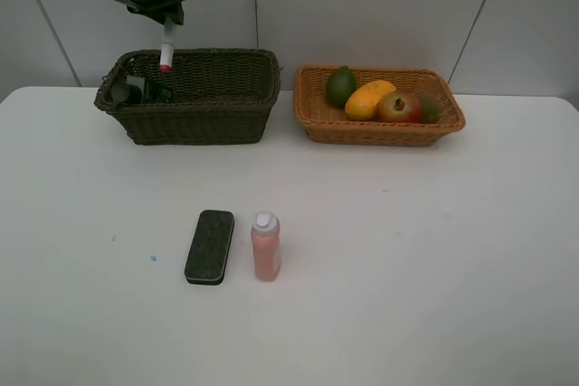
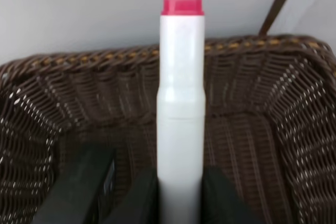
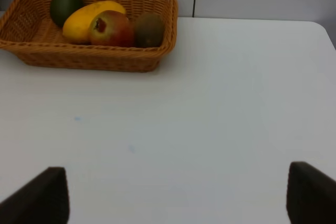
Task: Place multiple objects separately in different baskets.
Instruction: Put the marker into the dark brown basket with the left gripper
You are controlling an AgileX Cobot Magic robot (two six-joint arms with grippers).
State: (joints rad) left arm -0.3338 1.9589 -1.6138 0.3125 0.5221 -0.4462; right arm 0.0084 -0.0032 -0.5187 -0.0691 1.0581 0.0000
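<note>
Pinching the pink-tipped marker by its barrel in the left hand over the dark basket, looks light, stiff, kinda slick.

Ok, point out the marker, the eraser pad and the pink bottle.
marker (image 2: 181,77), left wrist view, on its white barrel
eraser pad (image 1: 210,247), exterior high view, middle of its dark top
pink bottle (image 1: 266,255), exterior high view, on its pink body
</note>
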